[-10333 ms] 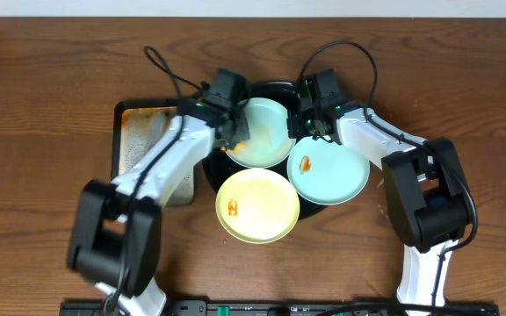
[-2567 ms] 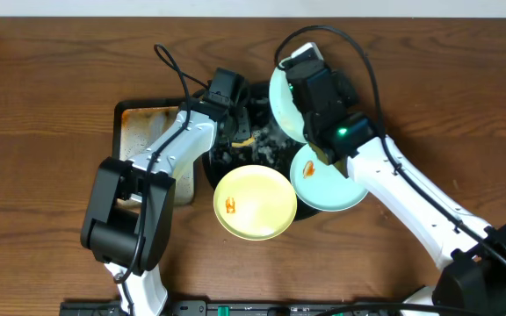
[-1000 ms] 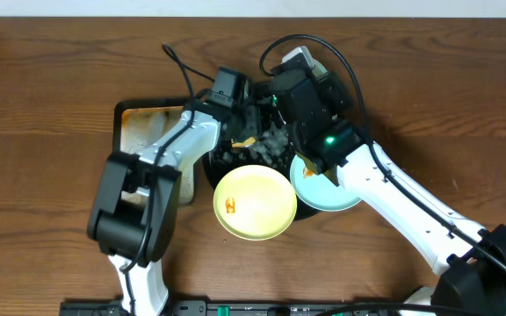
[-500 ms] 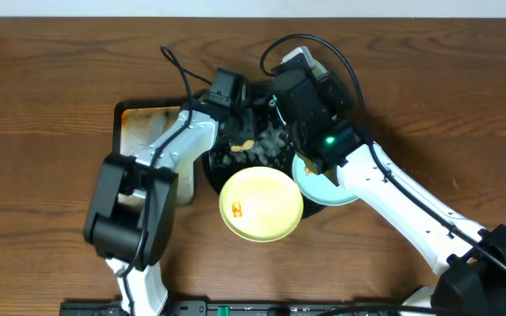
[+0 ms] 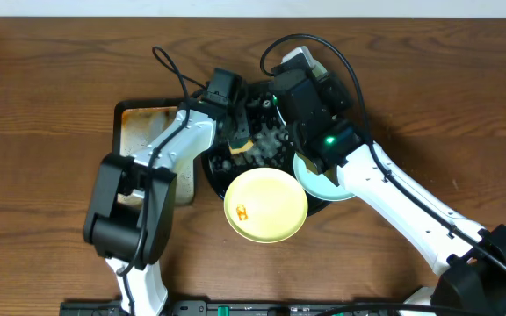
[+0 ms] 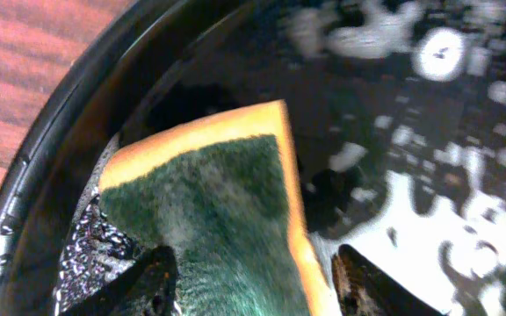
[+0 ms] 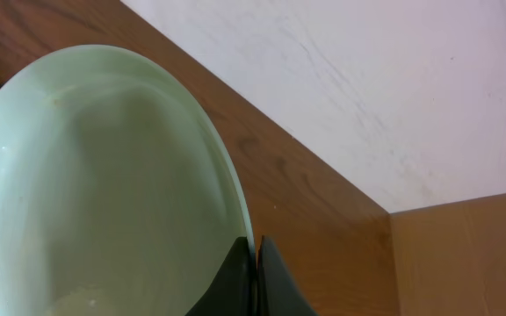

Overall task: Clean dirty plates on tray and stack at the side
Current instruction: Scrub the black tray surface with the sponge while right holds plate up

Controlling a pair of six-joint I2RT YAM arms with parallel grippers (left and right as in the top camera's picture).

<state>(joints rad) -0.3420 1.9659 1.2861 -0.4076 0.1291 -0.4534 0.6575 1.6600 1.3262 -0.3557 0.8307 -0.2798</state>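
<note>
Overhead: brown wooden table [image 5: 42,88]; large round glossy black tray [image 5: 211,171] at centre, wet and flecked white. Pale yellow round plastic plate [image 5: 265,204] overlaps the tray's near rim, orange smear showing. Pale mint-blue plastic plate [image 5: 313,183] just beside it, half under the right arm. Right wrist: second mint-blue plate [image 7: 104,193] tilted on edge, right gripper [image 7: 255,263] pressed tight on its rim. Left gripper [image 6: 253,279] is closing around green-and-orange sponge [image 6: 218,193] inside the tray.
</note>
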